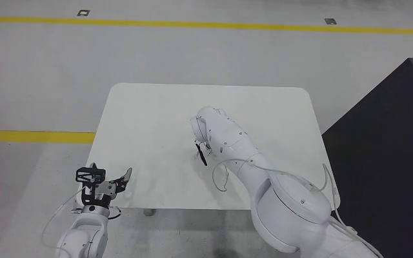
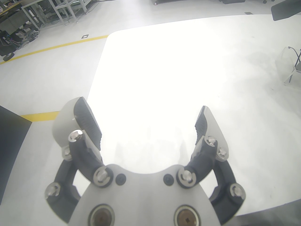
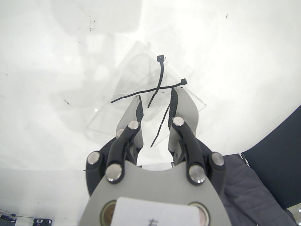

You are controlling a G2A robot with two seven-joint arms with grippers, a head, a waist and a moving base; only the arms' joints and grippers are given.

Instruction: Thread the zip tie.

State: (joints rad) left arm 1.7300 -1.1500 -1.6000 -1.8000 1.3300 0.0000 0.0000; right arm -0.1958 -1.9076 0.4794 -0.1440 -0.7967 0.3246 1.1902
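Observation:
Three black zip ties lie in a clear tray [image 3: 131,76] on the white table [image 1: 148,116]. Two of them cross: one zip tie [image 3: 160,71] runs lengthwise, the other zip tie [image 3: 145,91] lies across it. A third zip tie [image 3: 162,123] lies beside one fingertip [image 3: 173,99]. My right gripper [image 3: 156,98] hovers partly open above the tray, nothing between its fingers. In the top view the gripper's camera mount shows as a dark streak by the right arm's wrist. My left gripper [image 2: 142,104] is open and empty at the table's near left corner, far from the tray [image 2: 288,66].
The table's near edge runs just behind the left gripper [image 1: 116,182]. A dark panel [image 1: 381,142] stands beside the table's right side. Yellow floor lines [image 1: 45,137] run around the table. Racks and desks [image 2: 47,3] stand far off across the floor.

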